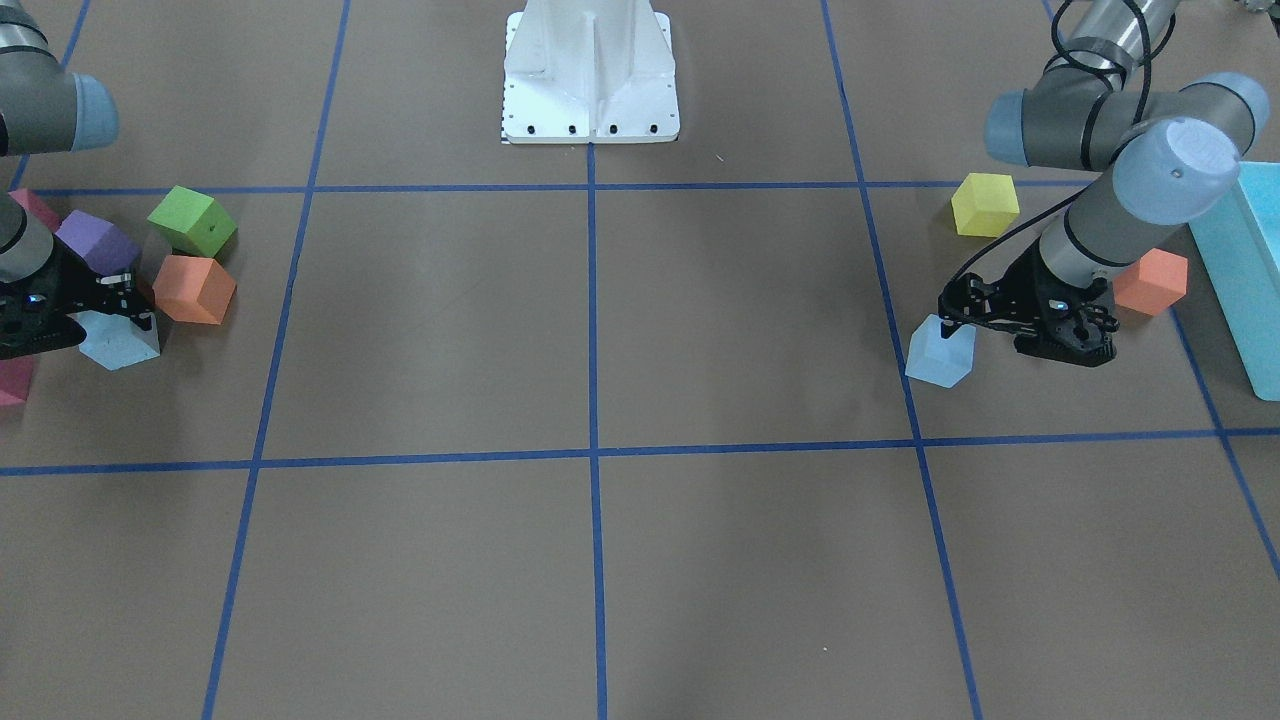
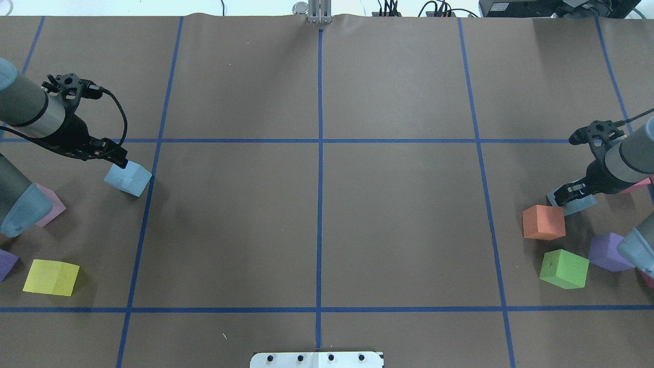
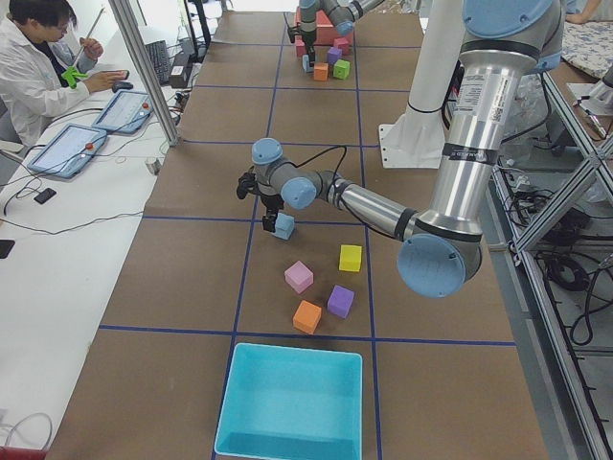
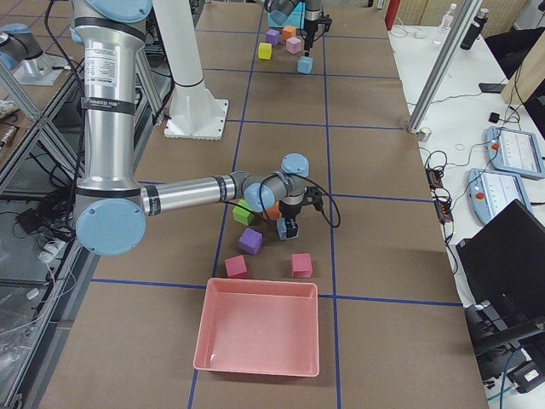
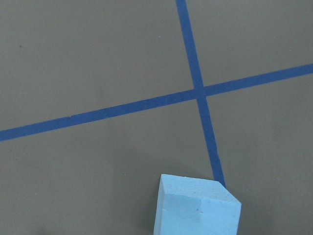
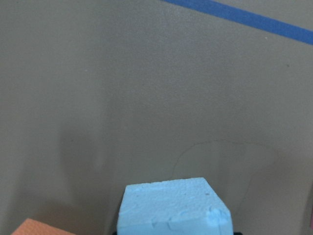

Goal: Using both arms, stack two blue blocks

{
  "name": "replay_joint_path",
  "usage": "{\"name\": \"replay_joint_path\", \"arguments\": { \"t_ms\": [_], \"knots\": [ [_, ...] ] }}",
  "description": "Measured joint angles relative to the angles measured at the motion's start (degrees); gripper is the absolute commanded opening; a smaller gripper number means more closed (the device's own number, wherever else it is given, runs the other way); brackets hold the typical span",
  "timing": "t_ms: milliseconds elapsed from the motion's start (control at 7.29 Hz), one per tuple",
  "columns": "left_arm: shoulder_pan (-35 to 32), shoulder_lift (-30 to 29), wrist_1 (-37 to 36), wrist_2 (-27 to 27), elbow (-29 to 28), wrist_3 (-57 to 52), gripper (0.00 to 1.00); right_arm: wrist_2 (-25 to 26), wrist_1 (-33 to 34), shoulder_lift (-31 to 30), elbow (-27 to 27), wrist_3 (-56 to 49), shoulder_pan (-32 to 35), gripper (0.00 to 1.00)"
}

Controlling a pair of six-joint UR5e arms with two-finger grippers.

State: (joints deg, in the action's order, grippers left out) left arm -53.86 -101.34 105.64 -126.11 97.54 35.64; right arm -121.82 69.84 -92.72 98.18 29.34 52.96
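Left gripper (image 2: pixel 120 162) at one blue block (image 2: pixel 127 178), right gripper (image 2: pixel 560 196) at the other blue block (image 2: pixel 582 204), far apart, poised to lift both for stacking; the left has not closed yet, and whether the right has cannot be told.

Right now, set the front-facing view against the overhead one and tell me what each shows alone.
Only front-facing: the turquoise box and the orange cube beside it. Only overhead: the pink cube and purple cube on the robot's left. Both: the left hand at one blue block, the right hand at the other blue block, the yellow cube, the green cube; left hand not closed yet, right hand's grip unclear.
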Motion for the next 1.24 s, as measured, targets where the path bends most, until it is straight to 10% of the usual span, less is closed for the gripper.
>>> {"name": "replay_joint_path", "arguments": {
  "t_ms": [1235],
  "knots": [
    [1.70,-0.15,1.08,2.05,-0.59,2.10,0.99,-3.02,1.32,1.40,3.36,-0.50,3.54,0.50]
  ]
}}
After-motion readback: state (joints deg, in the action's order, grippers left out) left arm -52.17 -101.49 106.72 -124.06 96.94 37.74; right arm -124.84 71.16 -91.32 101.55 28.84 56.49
